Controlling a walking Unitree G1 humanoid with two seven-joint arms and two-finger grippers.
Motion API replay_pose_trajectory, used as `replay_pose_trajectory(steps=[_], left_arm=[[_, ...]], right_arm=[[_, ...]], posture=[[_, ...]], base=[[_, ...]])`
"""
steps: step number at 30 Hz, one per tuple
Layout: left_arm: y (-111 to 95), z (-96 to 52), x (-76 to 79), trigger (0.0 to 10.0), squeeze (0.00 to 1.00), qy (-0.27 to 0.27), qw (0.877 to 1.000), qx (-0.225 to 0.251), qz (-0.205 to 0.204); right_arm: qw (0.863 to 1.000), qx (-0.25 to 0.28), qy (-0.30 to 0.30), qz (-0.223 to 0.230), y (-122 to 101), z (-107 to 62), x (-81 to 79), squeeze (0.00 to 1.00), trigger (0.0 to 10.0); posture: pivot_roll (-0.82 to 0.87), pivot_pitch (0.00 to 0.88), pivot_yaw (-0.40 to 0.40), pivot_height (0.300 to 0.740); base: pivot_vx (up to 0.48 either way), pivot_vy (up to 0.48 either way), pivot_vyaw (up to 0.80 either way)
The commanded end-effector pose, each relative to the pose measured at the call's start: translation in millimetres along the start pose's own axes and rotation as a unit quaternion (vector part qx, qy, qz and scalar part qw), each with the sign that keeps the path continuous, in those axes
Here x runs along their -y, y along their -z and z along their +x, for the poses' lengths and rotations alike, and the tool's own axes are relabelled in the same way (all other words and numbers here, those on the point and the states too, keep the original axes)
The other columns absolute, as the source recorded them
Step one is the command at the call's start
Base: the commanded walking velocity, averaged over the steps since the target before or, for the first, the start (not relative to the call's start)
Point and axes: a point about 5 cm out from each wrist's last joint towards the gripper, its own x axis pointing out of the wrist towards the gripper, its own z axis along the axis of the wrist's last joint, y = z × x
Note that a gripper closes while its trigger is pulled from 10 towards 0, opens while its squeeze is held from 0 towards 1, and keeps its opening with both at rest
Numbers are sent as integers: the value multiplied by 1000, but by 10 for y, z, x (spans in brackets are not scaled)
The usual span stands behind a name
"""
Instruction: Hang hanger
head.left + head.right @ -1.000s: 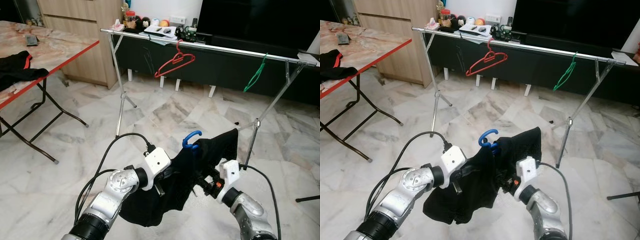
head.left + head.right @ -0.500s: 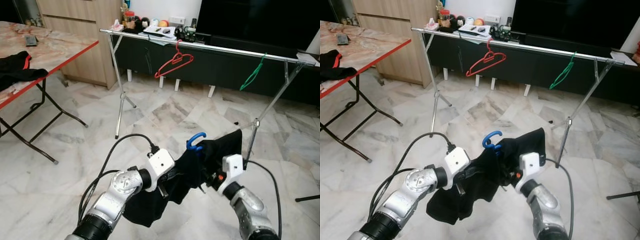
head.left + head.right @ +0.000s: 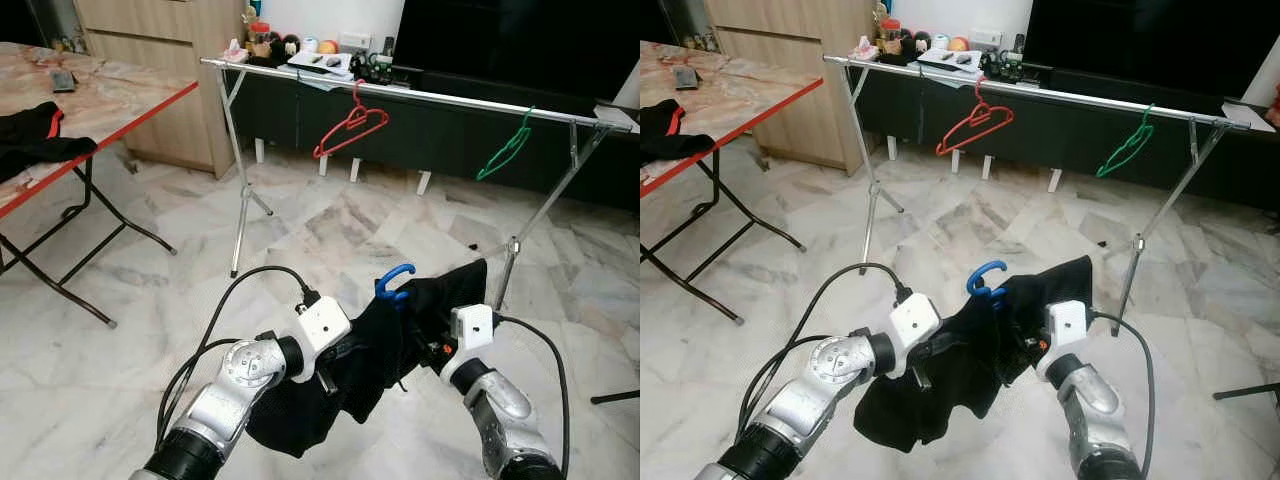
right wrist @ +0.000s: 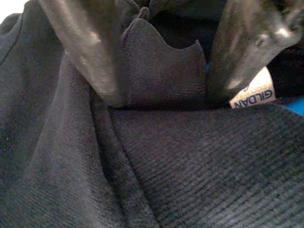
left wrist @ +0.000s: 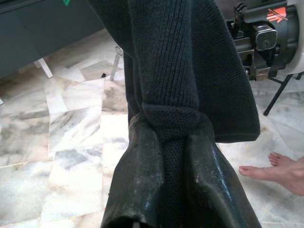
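Observation:
A black knit garment [image 3: 372,345] hangs on a blue hanger whose hook [image 3: 396,279] sticks up above the cloth. My left gripper holds it low over the marble floor, in front of a silver clothes rack [image 3: 440,96]. My left gripper [image 5: 171,142] is shut on a bunched fold of the garment. My right gripper [image 4: 161,71] is open at the collar beside a white label [image 4: 254,95], its fingers buried in cloth. A red hanger [image 3: 350,124] and a green hanger [image 3: 505,150] hang on the rack rail.
A folding table [image 3: 110,100] with a red edge stands at the left, with dark clothing [image 3: 28,135] on it. A dark TV cabinet [image 3: 420,130] runs behind the rack. A person's bare foot [image 5: 278,172] is on the floor nearby.
My right gripper has shifted slightly; my left has barely moved. The green hanger has swung on the rail.

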Motion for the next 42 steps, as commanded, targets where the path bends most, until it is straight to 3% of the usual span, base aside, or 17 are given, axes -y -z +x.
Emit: replay_pose_trajectory(steps=[1,20,32,37,40,42], left_arm=[[-95,19,20,10000,0,8,1000,16,19],[-59,-57,-41,10000,0,-1,1000,6,24],[22,-239,-65,10000,0,-2,1000,-13,25],[131,-366,-66,10000,0,19,998,-52,36],[295,-511,-63,10000,0,43,991,-109,62],[339,-555,-78,10000,0,44,989,-124,72]], right_arm=[[1000,-4,15,-6,3,-25,45,0,0],[1000,-5,29,-10,-6,-23,70,0,0],[999,-8,47,-15,-16,-43,127,0,0],[998,-11,52,-24,-32,-60,167,0,0],[998,-15,53,-30,-39,-72,192,0,0],[998,-18,52,-34,-39,-77,199,0,0]], posture=[[83,43,-89,740],[84,43,-89,740],[89,45,-88,740],[88,45,-88,740],[85,46,-88,740],[85,46,-88,740]], base=[[0,0,0],[0,0,0],[0,0,0],[0,0,0],[0,0,0],[0,0,0]])
